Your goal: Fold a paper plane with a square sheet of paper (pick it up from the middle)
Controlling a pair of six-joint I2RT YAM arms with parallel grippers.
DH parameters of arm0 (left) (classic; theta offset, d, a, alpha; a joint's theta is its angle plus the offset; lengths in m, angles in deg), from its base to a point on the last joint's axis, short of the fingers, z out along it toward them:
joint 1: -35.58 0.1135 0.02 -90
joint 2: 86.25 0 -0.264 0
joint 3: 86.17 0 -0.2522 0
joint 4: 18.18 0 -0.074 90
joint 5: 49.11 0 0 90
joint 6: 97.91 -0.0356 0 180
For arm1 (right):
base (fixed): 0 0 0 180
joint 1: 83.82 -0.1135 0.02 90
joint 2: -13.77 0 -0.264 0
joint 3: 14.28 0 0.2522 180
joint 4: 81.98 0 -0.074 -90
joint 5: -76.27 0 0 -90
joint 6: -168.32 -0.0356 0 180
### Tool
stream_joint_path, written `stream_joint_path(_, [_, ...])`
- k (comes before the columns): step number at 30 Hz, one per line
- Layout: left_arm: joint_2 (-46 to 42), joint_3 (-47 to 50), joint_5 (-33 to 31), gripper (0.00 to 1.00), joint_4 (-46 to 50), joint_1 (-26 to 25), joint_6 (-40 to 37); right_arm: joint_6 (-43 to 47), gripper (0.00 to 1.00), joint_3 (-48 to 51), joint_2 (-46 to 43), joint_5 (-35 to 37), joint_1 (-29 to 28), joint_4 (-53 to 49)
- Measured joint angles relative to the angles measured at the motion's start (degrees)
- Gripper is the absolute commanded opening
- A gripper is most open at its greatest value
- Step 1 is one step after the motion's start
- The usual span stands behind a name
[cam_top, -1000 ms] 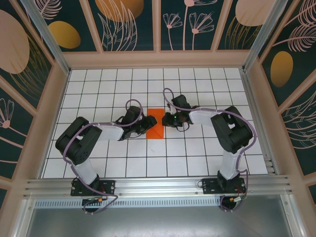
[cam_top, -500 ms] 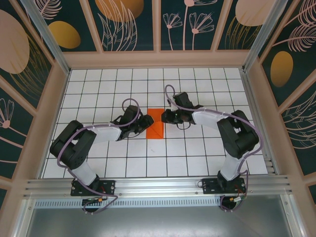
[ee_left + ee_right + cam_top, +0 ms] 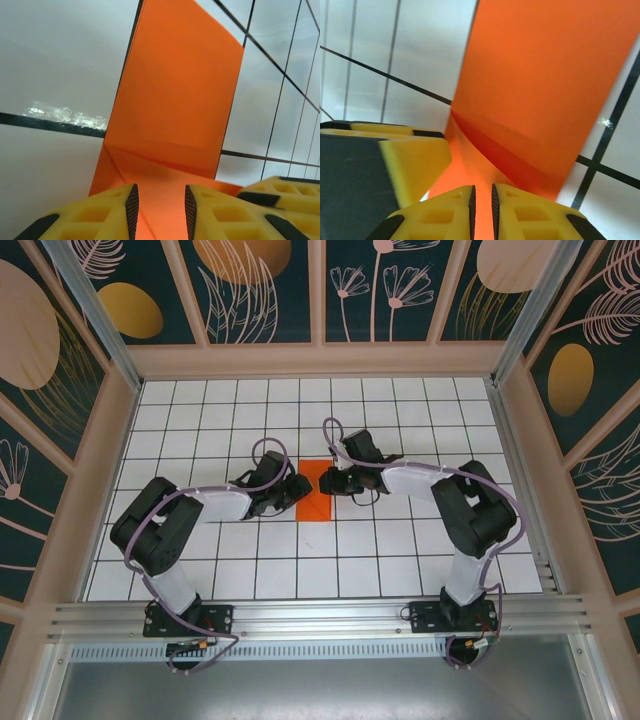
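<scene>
Plainly, the orange paper (image 3: 318,502) lies folded to a narrow oblong on the middle of the white gridded table (image 3: 400,420). Its long axis runs away from my bases, and a slanted crease crosses it. My left gripper (image 3: 297,492) meets the paper's left long edge. My right gripper (image 3: 326,483) meets its right long edge, toward the far end. Both reach in across the paper's short way, and neither is nearer than the other. My right jaws are pinched down to a slit, with no fold of the paper caught in it. My left jaws stand a little apart with paper showing in the gap, and I judge they hold nothing yet. The coming move, I think, turns on working a fold along the long axis. No brand, label or writing can be read on the paper.
</scene>
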Motion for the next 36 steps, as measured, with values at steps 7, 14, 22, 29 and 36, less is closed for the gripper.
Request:
stream_joint_path(7, [0.02, 0.02, 0.0, 0.42, 0.24, -0.35, 0.02, 0.17, 0.19, 0.0, 1.79, 1.66, 0.57, -0.57])
stream_joint_path(14, [0.11, 0.02, -0.02, 0.49, 1.22, -0.42, 0.04, 0.15, 0.19, -0.04, 2.45, 2.36, 1.05, -0.57])
stream_joint_path(22, [1.75, -1.33, 0.28, 0.43, 0.98, -0.46, 0.35, 0.15, 0.19, -0.04, 2.56, 2.29, 1.25, -0.39])
stream_joint_path(29, [2.73, -2.58, 0.5, 0.44, 0.98, -0.46, 0.44, 0.15, 0.19, -0.04, 2.78, 2.27, 1.25, -0.33])
stream_joint_path(36, [2.84, -2.89, 0.46, 0.42, 1.03, -0.46, 0.44, -0.37, 0.16, -0.02, 3.21, 2.78, 2.01, -0.17])
